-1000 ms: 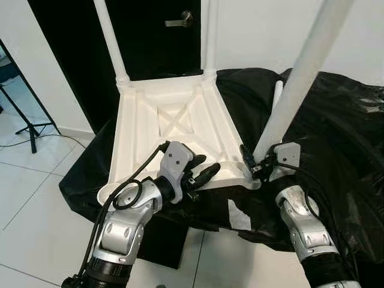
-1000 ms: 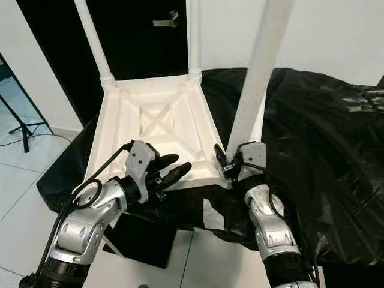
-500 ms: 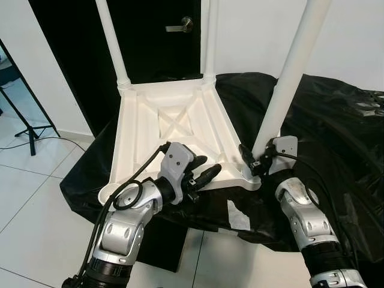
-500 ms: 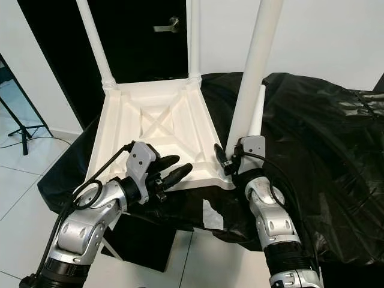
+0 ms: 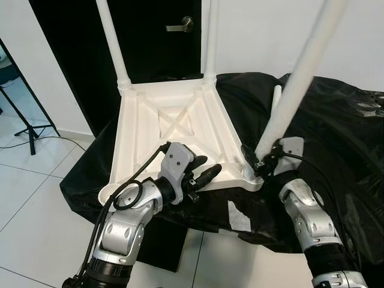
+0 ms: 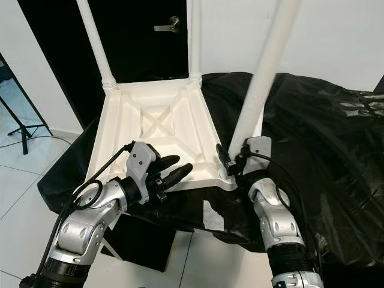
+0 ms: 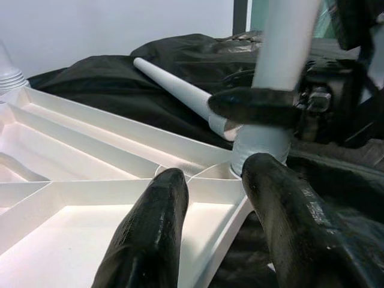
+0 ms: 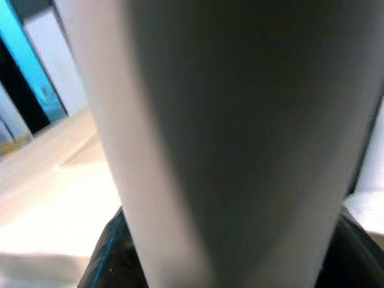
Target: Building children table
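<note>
So the white plastic children's table top (image 5: 174, 135) is lying upside down, ribbed underside up, on a surface covered in crinkled black plastic sheeting (image 5: 336, 132). It sits at the sheeting's left end, with a bit of sheeting still showing past its left edge. Two white plastic legs are already standing upright in the far corners: the far-left leg (image 5: 113, 42) and the far-right leg (image 5: 210, 39).

The right gripper (image 5: 259, 163) is at the near-right corner of the table top, jaws clamped on the bottom end of a third long white plastic leg (image 5: 297, 78). That leg's foot is sitting at the corner socket (image 5: 249, 174), and the leg is tilted, leaning up and away to the right. In the right wrist view the leg (image 8: 240, 132) is a big pale blur right up against the camera.

The left gripper (image 5: 203, 170) is at the near edge of the table top, a bit left of that same corner, with its black jaws apart and gripping nothing. In the left wrist view its fingers (image 7: 150, 234) point over the rim toward the socket.

A fourth white leg (image 7: 174, 90) lies loose on the black sheeting just past the table top's right edge.

Behind it all there's a dark door with a metal lever handle (image 5: 180, 23), and a black tripod stand (image 5: 27, 123) on the white tiled floor (image 5: 36, 198) off to the left.
</note>
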Available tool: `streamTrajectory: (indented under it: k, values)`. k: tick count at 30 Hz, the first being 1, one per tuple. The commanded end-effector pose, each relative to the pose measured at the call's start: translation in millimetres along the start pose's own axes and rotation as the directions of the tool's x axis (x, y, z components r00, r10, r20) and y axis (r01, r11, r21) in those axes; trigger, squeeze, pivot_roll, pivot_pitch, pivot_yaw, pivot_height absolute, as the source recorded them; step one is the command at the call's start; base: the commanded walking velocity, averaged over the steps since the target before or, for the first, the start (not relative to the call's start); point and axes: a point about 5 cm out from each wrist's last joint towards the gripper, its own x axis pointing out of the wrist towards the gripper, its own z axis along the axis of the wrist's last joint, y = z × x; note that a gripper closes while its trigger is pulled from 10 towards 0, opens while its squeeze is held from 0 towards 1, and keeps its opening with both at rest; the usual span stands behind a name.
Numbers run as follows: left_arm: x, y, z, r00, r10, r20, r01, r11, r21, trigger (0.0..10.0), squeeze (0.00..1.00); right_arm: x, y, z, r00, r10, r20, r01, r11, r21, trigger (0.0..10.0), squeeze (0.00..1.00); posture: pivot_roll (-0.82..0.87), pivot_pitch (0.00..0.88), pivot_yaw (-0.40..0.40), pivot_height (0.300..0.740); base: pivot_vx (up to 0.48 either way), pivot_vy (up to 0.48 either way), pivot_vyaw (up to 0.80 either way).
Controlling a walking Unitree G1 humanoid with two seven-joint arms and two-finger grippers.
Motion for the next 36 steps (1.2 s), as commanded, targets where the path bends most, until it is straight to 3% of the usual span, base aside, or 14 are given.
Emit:
streamTrajectory:
  k: [1, 3, 7, 11, 14, 16, 19, 28, 36]
  values:
    - [1.5, 2.8, 5, 0.999, 0.049, 0.009, -0.049, 0.999, 0.011, 10.0, 0.0, -10.5, -0.1, -33, 0.988, -0.014, -0.157, 0.027, 0.997, 0.079, 10.0, 0.0, 0.04, 0.0, 0.02, 0.74, 0.0, 0.0, 0.0]
    - [1.3, 2.8, 5, 0.999, 0.047, 0.01, -0.047, 0.999, 0.009, 10.0, 0.0, -10.8, -0.1, -34, 0.985, -0.016, -0.171, 0.025, 0.999, 0.048, 10.0, 0.0, 0.04, 0.0, 0.021, 0.74, 0.0, 0.0, 0.0]
    - [2.1, 2.2, 6, 0.999, 0.046, 0.012, -0.046, 0.999, 0.011, 10.0, 0.0, -10.8, 1.5, -37, 0.983, -0.02, -0.182, 0.035, 0.996, 0.08, 10.0, 0.0, 0.03, 0.0, 0.022, 0.74, 0.0, 0.0, 0.0]
    - [2.2, 2.1, 6, 0.999, 0.046, 0.012, -0.046, 0.999, 0.01, 10.0, 0.0, -11.0, 7.0, -36, 0.985, 0.02, -0.17, -0.018, 1.0, 0.018, 10.0, 0.0, 0.04, 0.0, 0.021, 0.74, 0.0, 0.0, 0.0]
    - [2.1, 2.7, 6, 0.999, 0.049, 0.012, -0.049, 0.999, 0.011, 10.0, 0.0, -11.3, 13.4, -31, 0.986, 0.073, -0.148, -0.094, 0.986, -0.139, 10.0, 0.0, 0.03, 0.0, 0.022, 0.74, 0.0, 0.0, 0.0]
    - [2.1, 2.7, 6, 0.999, 0.049, 0.012, -0.049, 0.999, 0.011, 10.0, 0.0, -11.3, 13.4, -31, 0.986, 0.073, -0.148, -0.094, 0.986, -0.139, 10.0, 0.0, 0.03, 0.0, 0.022, 0.74, 0.0, 0.0, 0.0]
    - [2.0, 4.1, 7, 0.999, 0.052, 0.014, -0.052, 0.999, 0.012, 10.0, 0.0, -14.8, 23.3, -31, 0.976, 0.165, -0.143, -0.197, 0.948, -0.251, 10.0, 0.0, 0.04, 0.0, 0.026, 0.74, 0.0, 0.0, 0.0]
    - [2.2, 5.0, 9, 0.998, 0.054, 0.018, -0.054, 0.998, 0.013, 10.0, 0.0, -18.4, 21.4, -36, 0.969, 0.191, -0.157, -0.222, 0.952, -0.21, 10.0, 0.0, 0.04, 0.0, 0.027, 0.74, 0.0, 0.0, 0.0]
    - [2.1, 4.3, 9, 0.998, 0.056, 0.02, -0.056, 0.998, 0.012, 10.0, 0.0, -16.7, 12.7, -33, 0.948, 0.242, -0.207, -0.268, 0.957, -0.111, 10.0, 0.0, 0.03, 0.0, 0.018, 0.74, 0.0, 0.0, 0.0]
